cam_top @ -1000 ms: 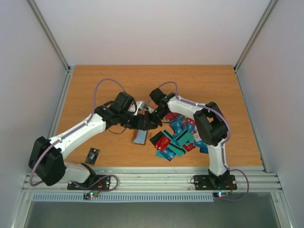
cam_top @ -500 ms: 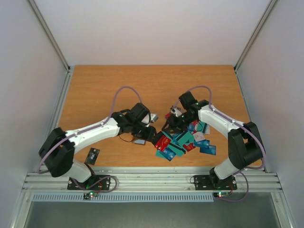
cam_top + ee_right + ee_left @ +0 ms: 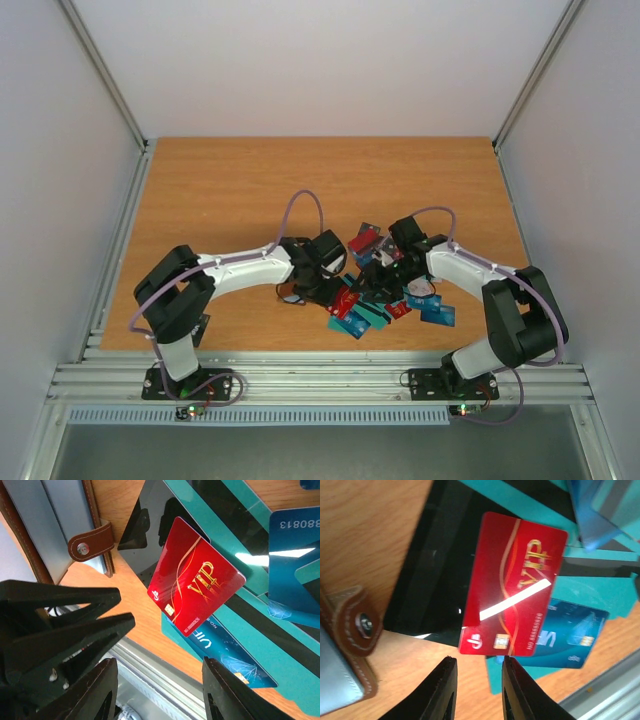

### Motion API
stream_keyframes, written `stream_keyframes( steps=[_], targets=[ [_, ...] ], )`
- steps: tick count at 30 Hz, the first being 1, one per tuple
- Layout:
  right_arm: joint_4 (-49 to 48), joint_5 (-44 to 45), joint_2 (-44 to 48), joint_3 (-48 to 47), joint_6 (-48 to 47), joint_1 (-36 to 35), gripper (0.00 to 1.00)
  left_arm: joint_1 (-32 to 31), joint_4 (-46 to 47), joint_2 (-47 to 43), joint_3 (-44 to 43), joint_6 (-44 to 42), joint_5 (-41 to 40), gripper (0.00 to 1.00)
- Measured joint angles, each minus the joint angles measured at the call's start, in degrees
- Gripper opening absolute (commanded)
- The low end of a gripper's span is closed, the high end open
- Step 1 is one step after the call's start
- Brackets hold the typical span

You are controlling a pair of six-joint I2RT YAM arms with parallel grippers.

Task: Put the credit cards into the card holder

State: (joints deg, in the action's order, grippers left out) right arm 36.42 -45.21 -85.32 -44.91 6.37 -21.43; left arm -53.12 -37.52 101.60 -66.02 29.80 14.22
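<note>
The credit cards (image 3: 385, 303) lie in a loose pile right of centre, in red, teal, blue and black. A red VIP card (image 3: 512, 585) lies on top of a black card (image 3: 432, 570), and it shows in the right wrist view too (image 3: 195, 582). The brown card holder (image 3: 50, 525) lies open left of the pile with its snap strap (image 3: 360, 625) toward the cards. It is mostly hidden under my left arm in the top view (image 3: 292, 295). My left gripper (image 3: 477, 680) hovers just short of the red card, open a little and empty. My right gripper (image 3: 160, 680) stands open wide above the same card.
The two grippers sit close together over the pile's left side; my left fingers (image 3: 65, 615) fill the left of the right wrist view. A metal rail (image 3: 320, 372) runs along the table's near edge just past the cards. One red card (image 3: 365, 240) lies at the pile's far side.
My left arm swung right, from the card holder to the edge of the pile, and its jaws narrowed. My right gripper moved right over the cards and opened wider.
</note>
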Motion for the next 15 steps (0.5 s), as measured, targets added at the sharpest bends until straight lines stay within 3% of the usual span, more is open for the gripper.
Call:
stream_keyframes(
  steps=[15],
  targets=[
    [-8.94, 0.66, -1.86, 4.52, 4.35, 0.66, 0.48, 0.11, -0.39, 5.46, -1.86, -1.44, -3.54, 0.23]
  ],
)
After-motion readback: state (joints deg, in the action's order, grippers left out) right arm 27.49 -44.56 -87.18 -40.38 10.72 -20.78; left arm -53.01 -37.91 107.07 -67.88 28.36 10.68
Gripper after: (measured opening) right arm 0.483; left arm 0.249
